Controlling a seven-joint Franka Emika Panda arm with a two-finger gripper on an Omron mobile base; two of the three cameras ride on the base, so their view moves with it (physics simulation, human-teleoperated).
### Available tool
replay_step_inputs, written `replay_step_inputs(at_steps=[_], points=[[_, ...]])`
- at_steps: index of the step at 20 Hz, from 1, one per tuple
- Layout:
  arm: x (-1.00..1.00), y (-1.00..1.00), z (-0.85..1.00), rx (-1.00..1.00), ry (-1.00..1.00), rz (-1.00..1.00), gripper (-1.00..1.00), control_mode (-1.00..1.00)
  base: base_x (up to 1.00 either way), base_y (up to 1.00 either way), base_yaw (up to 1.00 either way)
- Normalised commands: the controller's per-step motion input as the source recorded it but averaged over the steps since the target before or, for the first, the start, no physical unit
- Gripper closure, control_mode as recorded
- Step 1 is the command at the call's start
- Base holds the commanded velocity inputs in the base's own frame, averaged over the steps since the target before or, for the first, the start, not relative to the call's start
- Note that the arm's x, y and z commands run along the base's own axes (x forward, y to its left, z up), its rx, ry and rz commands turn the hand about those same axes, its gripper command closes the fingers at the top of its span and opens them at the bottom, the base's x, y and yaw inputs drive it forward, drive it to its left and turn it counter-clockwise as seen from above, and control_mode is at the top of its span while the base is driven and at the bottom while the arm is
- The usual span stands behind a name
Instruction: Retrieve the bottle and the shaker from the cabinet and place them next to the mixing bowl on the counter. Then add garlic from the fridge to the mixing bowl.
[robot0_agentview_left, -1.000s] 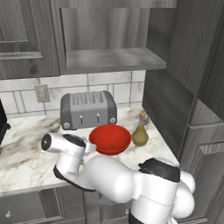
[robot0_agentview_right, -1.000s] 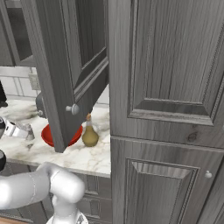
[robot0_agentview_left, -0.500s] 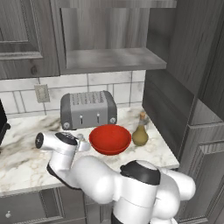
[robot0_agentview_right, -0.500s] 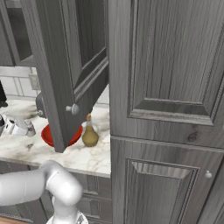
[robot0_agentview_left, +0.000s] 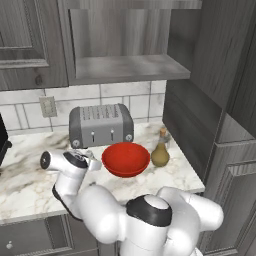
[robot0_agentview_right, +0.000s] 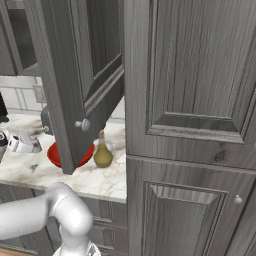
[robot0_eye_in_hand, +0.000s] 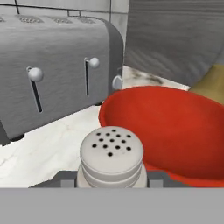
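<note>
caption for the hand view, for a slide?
Gripper shut on the shaker, its perforated cap up, beside the red mixing bowl and in front of the toaster.

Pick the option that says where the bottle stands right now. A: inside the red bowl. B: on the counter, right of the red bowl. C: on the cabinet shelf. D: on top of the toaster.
B: in the left base view the bottle stands upright on the counter, just right of the mixing bowl.
</note>
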Motion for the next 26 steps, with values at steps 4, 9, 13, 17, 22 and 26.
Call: replay_step_inputs(at_steps=[4, 9, 13, 17, 22, 26], points=[[0.28, -0.05, -0.49, 0.13, 0.0, 0.04, 1.0, -1.0, 0.0, 0.0, 0.0], [0.17, -0.03, -0.3, 0.06, 0.0, 0.0, 1.0, -1.0, 0.0, 0.0, 0.0], [0.07, 0.03, -0.32, 0.0, 0.0, 0.0, 1.0, -1.0, 0.0, 0.0, 0.0], [0.03, 0.1, -0.5, 0.0, 0.0, 0.0, 1.0, -1.0, 0.0, 0.0, 0.0], [0.07, 0.09, -0.53, 0.0, 0.0, 0.0, 1.0, -1.0, 0.0, 0.0, 0.0], [0.06, 0.0, -0.16, 0.0, 0.0, 0.0, 1.0, -1.0, 0.0, 0.0, 0.0]])
